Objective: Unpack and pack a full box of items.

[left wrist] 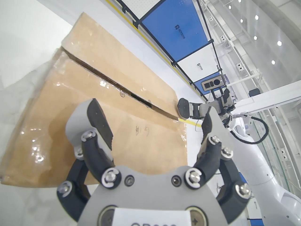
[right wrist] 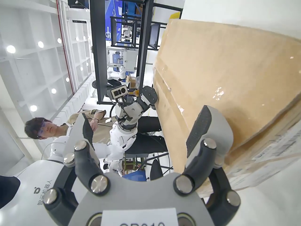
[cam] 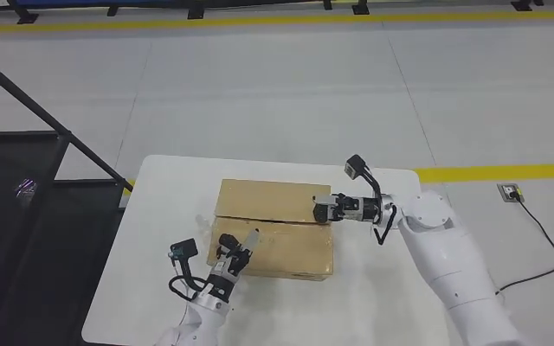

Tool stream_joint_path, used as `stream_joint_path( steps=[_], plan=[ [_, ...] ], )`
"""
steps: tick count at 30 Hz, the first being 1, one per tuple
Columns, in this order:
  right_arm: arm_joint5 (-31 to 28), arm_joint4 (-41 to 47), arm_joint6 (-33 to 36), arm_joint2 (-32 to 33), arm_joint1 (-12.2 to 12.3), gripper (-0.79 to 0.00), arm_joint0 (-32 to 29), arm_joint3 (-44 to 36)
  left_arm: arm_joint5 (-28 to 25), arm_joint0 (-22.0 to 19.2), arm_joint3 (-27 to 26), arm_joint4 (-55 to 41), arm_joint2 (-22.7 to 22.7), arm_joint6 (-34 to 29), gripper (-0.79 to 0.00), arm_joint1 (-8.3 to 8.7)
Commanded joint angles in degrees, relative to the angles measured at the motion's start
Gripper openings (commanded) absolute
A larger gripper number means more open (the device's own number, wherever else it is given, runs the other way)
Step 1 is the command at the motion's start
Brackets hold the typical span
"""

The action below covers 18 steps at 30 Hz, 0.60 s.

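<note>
Nearest the robot, the left gripper (cam: 235, 258) is held over the left corner of the near flap (cam: 290, 249), its fingers (left wrist: 100, 122) spread wide with nothing between them. Whether the cardboard is touched cannot be told.

The box (cam: 273, 197) is set in the middle of the white surface (cam: 363, 285), closed, with its two top flaps meeting along a seam (cam: 268, 221) where a narrow dark gap is left. Glossy clear tape is seen along the flaps.

At the right end of that seam the right gripper (cam: 318, 210) is placed, also wide open and empty, one finger (right wrist: 204, 128) lying just beside the box's upper edge.

The cardboard is judged stiff, though the flaps should bend at their folds. The taped patches are likely slippery, and a full box is probably heavy. A flap is best taken by its free edge at the seam, where the gap allows a fingertip under it.
</note>
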Motion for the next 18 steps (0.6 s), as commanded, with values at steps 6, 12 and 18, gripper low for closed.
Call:
stream_joint_path(
  steps=[6, 12, 18],
  plan=[
    [-0.27, -0.03, -1.59, -0.81, 0.12, 0.000, -2.26, -3.16, -0.71, 2.85, -2.30, -1.14, -2.60, 4.02, 0.000, 0.03],
    [2.85, -2.80, -5.26, -1.26, 0.41, 0.000, -3.18, -4.82, -0.62, 6.80, -5.78, -3.58, -7.33, 11.01, 0.000, -0.01],
    [0.97, -1.43, -4.06, -1.10, 0.66, 0.000, -4.25, -5.17, 1.10, 12.55, -6.92, -12.79, -15.67, 14.52, 0.000, -0.06]
  ],
)
